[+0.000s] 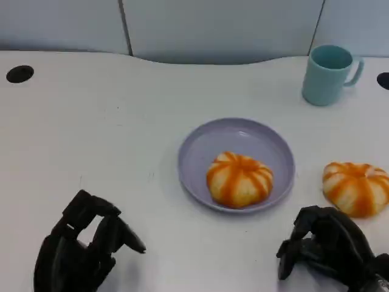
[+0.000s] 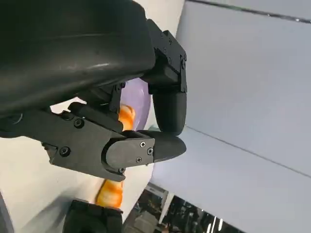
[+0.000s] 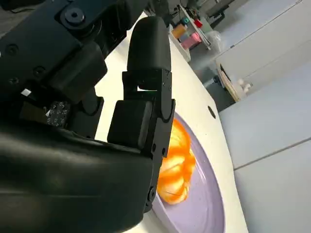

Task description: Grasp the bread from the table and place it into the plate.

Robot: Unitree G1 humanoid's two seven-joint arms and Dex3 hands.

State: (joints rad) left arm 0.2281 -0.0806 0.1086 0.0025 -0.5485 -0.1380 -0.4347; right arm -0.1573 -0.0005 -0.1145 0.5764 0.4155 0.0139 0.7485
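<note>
Head view: a white worktop (image 1: 91, 140) carries a lilac plate (image 1: 200, 152) near its middle, and one orange-striped bread roll (image 1: 239, 179) sits inside the plate, slightly toward its near side. A second bread roll (image 1: 357, 188) of the same pattern lies on the worktop to the right of the plate, apart from its rim. A teal mug (image 1: 328, 74) stands upright at the far right, well clear of the plate. A dark round hole (image 1: 20, 73) marks the worktop at far left. The left robot hand (image 1: 85, 246) sits at lower left, fingers curled inward with nothing between them. The right robot hand (image 1: 328, 246) sits at lower right, just near of the second roll, fingers likewise curled and holding nothing; contact with that roll cannot be confirmed. Left wrist view: the left robot hand (image 2: 121, 126) occupies most of the frame, its fingers (image 2: 167, 104) bent in and gripping nothing; behind them, part of the plate (image 2: 138, 97) and an orange slice of a roll (image 2: 126, 117) are seen, with another orange roll (image 2: 111, 193) further along. Right wrist view: the right robot hand (image 3: 112, 111) has its fingers (image 3: 148, 58) folded, nothing grasped; beyond them the roll (image 3: 177, 165) rests in the plate (image 3: 209, 194).
</note>
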